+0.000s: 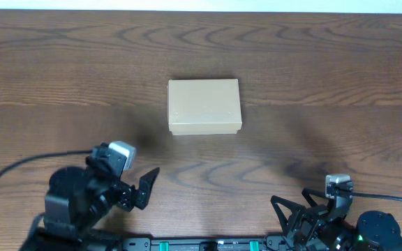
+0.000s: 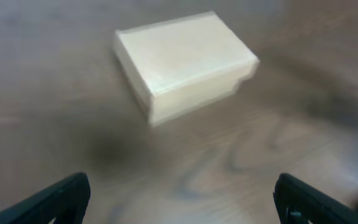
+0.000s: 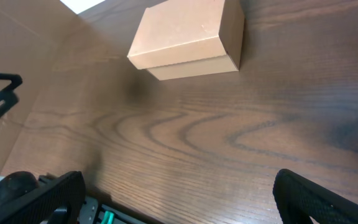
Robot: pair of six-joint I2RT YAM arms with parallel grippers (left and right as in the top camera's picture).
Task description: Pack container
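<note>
The container (image 1: 204, 106) is a small plain tan cardboard box with its lid shut, lying on the wooden table near the middle. It also shows in the left wrist view (image 2: 182, 62) and in the right wrist view (image 3: 188, 38). My left gripper (image 1: 135, 185) is open and empty near the front left, well short of the box; its fingers show wide apart in its wrist view (image 2: 182, 199). My right gripper (image 1: 295, 209) is open and empty at the front right, its fingers spread in its wrist view (image 3: 179, 196).
The dark wood-grain table (image 1: 313, 56) carries only the box. The arm bases and a rail with green clips (image 1: 208, 244) run along the front edge. A black cable (image 1: 19, 164) trails to the left arm.
</note>
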